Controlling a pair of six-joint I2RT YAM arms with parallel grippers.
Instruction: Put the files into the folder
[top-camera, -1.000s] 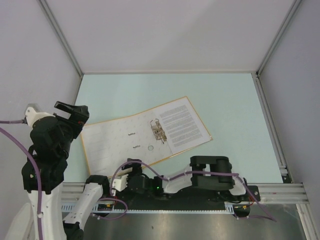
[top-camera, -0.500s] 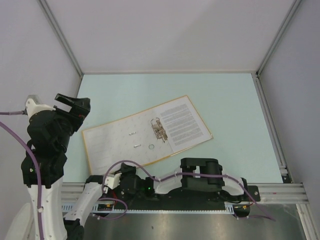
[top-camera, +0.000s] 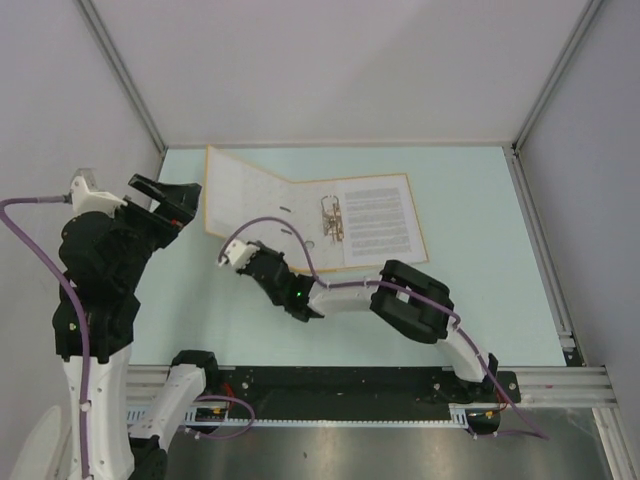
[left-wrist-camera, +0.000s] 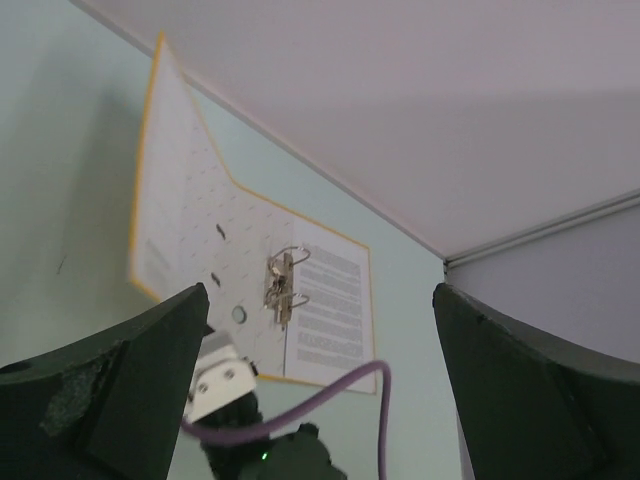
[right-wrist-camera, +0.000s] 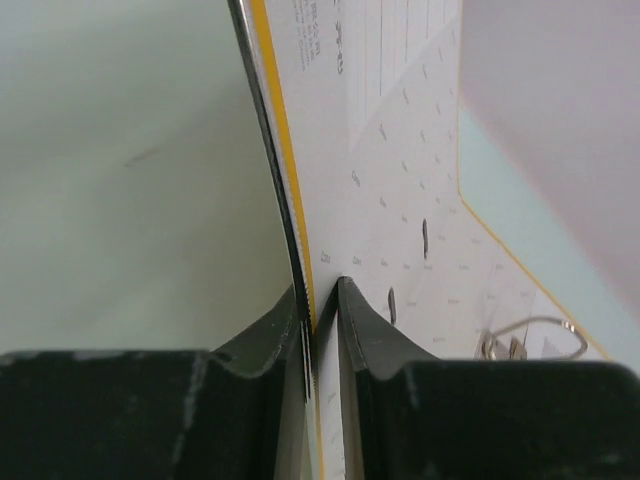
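Two grippers show in my views, and only the right one has hold of anything. My right gripper (right-wrist-camera: 322, 298) is nearly closed, its two fingers (right-wrist-camera: 270, 340) pinching the yellow-edged free rim of the folder (top-camera: 250, 200) at its left cover. The cover stands edge-on between them and looks tilted up off the table (top-camera: 470, 200). Just past those fingers, on the whitish inside, I see two small dark rivets (right-wrist-camera: 424, 240), and farther along the metal ring clip (top-camera: 332, 217). The files (top-camera: 380, 215), white sheets with dense black print, lie flat on the folder's other half, just beside the clip on its far side from the right gripper. I cannot tell whether they sit on the rings. My left gripper (left-wrist-camera: 320, 290) is spread wide with nothing between its fingers. It hangs above the table, pointing at the open folder, which lies ahead of it and well apart. A purple cable (top-camera: 262, 220) loops over the right wrist.
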